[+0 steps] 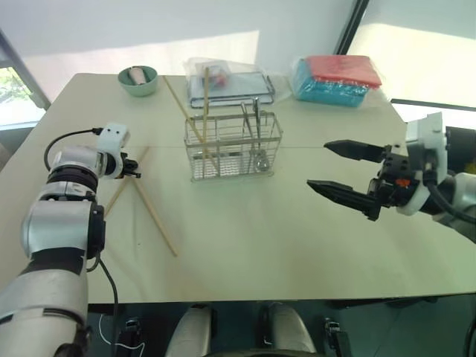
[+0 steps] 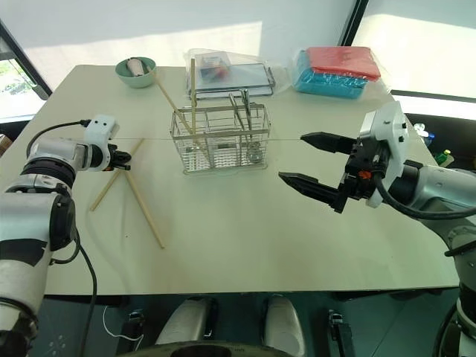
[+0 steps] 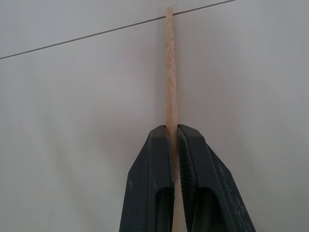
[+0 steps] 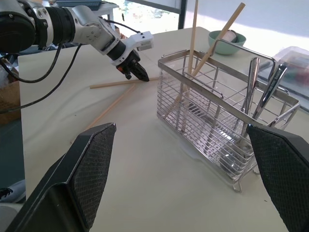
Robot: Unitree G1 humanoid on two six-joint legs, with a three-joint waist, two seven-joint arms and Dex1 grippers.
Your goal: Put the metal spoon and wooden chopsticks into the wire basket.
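**Left gripper clamped on a chopstick; right gripper wide and empty**

Pale table (image 1: 297, 245). Wire basket (image 1: 233, 146) stands upright near the middle. Two wooden chopsticks (image 1: 205, 104) stand tilted in its left compartment, tips well above the rim. Metal utensils stand in the right compartment; metal spoon (image 1: 259, 141) among them, bowl end down near the basket floor, as far as can be told.

Two more chopsticks lie crossed flat on the table to the left of the basket, one longer run angled toward the near edge (image 1: 154, 216).

Left gripper (image 1: 136, 169) low at the table, fingers (image 3: 157, 183) pressed together on one of the lying chopsticks (image 3: 170, 72); stick runs straight out between the pads, its far end on the table seam.

Right gripper (image 2: 312, 162) hangs above the table right of the basket, apart from it, fingers spread wide, nothing between them.

Far edge: small green bowl (image 1: 138, 81), a plastic-wrapped tray (image 1: 227, 83) behind the basket, a red-and-blue wrapped pack (image 1: 336, 79).
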